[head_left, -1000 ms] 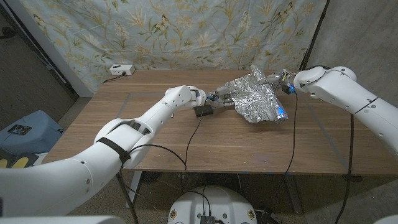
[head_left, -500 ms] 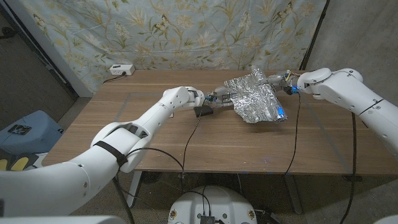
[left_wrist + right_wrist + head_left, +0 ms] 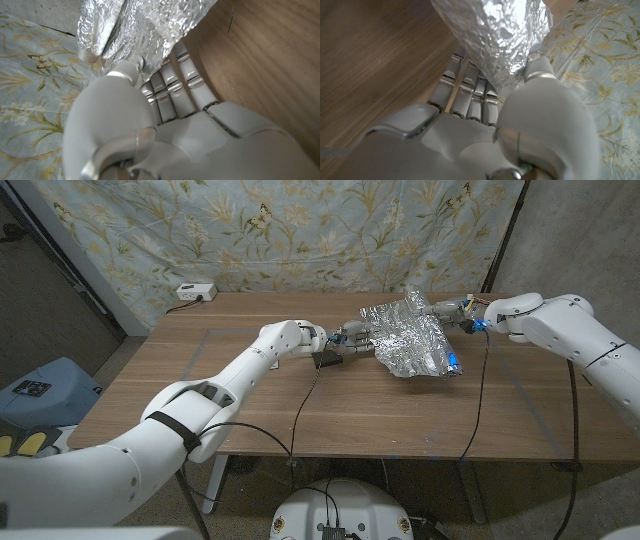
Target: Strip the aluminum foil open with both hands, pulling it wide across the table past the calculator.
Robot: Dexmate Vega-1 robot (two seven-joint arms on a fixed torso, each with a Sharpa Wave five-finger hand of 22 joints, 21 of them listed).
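A crumpled sheet of aluminum foil (image 3: 408, 338) hangs a little above the wooden table (image 3: 250, 400), right of the middle. My left hand (image 3: 354, 334) pinches its left edge; the left wrist view shows the foil (image 3: 145, 25) pressed between thumb and fingers (image 3: 172, 87). My right hand (image 3: 450, 309) grips the far right corner, and the right wrist view shows the foil (image 3: 502, 35) clamped under the thumb over the fingers (image 3: 467, 87). A small blue object (image 3: 453, 363) peeks out at the foil's near right corner; I cannot tell whether it is the calculator.
A white power strip (image 3: 194, 290) lies at the table's back left edge. Black cables (image 3: 303, 405) drop from both wrists over the front edge. A floral curtain hangs behind the table. Bare wood stretches left and in front of the foil.
My right arm has drawn to the right, the foil staying about as wide as before. The left hand has stayed almost in place on the left edge.
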